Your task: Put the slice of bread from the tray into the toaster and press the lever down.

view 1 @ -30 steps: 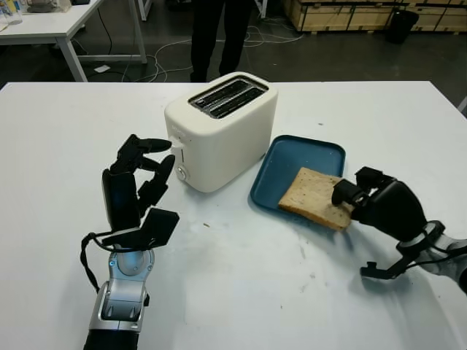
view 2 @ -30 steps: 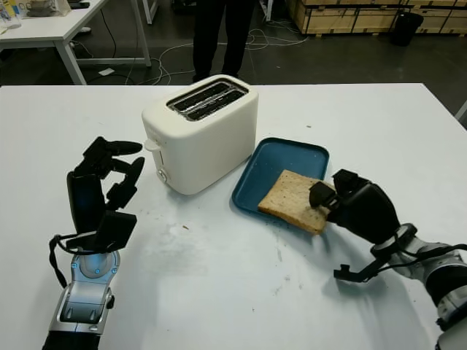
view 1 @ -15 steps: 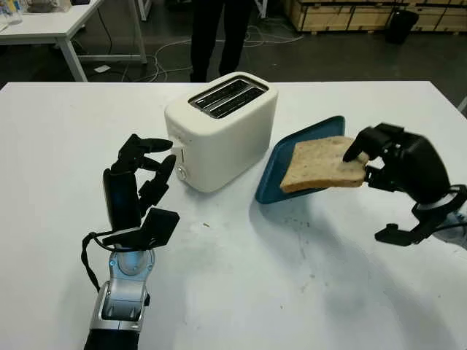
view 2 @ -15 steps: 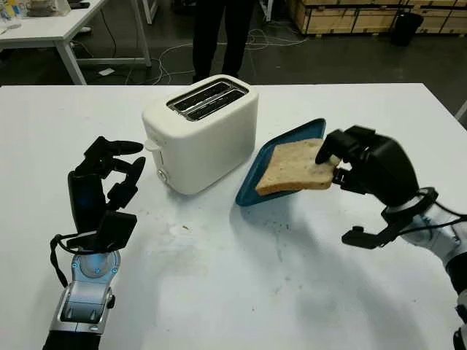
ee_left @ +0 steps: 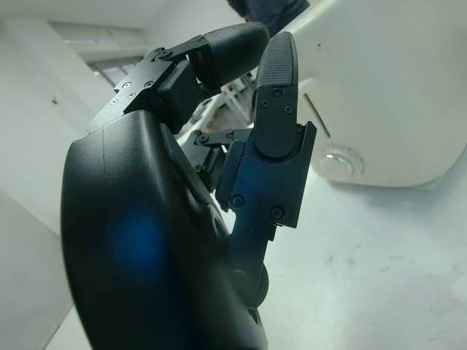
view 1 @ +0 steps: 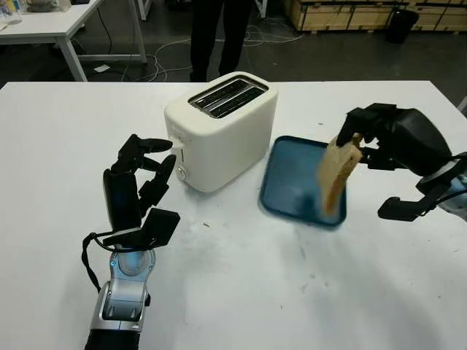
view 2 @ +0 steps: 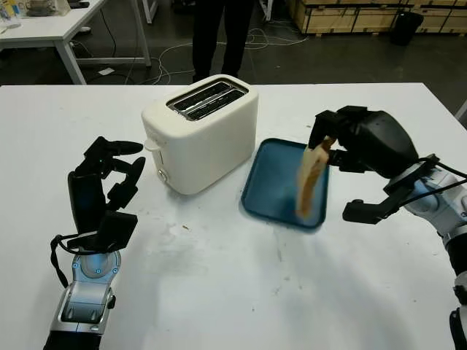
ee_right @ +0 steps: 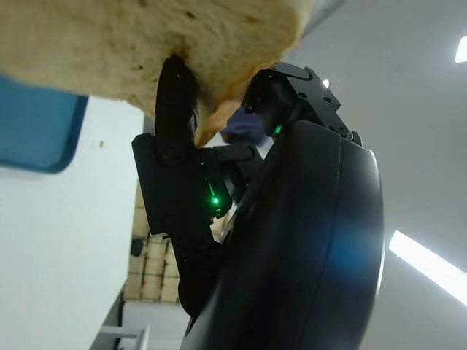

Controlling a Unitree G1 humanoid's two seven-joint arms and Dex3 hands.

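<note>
Fingers (view 2: 325,143) of right hand (view 1: 379,142) pinched on top edge of bread slice (view 1: 336,178), seen hanging edge-down above blue tray (view 1: 292,191), lower corner low over tray's near rim. Held clear of table (view 1: 241,284), to right of white toaster (view 1: 219,131), slots (view 1: 228,97) open and empty, lever (view 1: 172,146) at end face up, not yet pressed. Bread judged light, soft and crumbly: likely to bend or tear under a hard squeeze, likely to swing or slip from a hold so near one edge. Best taken as now, by crust at upper edge, with gentle pressure from both sides, so that free edge can lead into a slot. In right wrist view, one finger (ee_right: 175,109) pressed into slice's face, crumb dented round it, hold tight but narrow. Left hand (view 1: 139,182) raised just beside toaster's lever end, fingers partly curled, holding nothing, fingertips close to toaster wall without clear contact. Task judged early: bread off tray, still to be carried over toaster, lined up with a slot and lowered. Main risk, by this reading: slice twisting or catching on slot rim. Person's legs (view 1: 219,33) standing beyond far edge of table.
</note>
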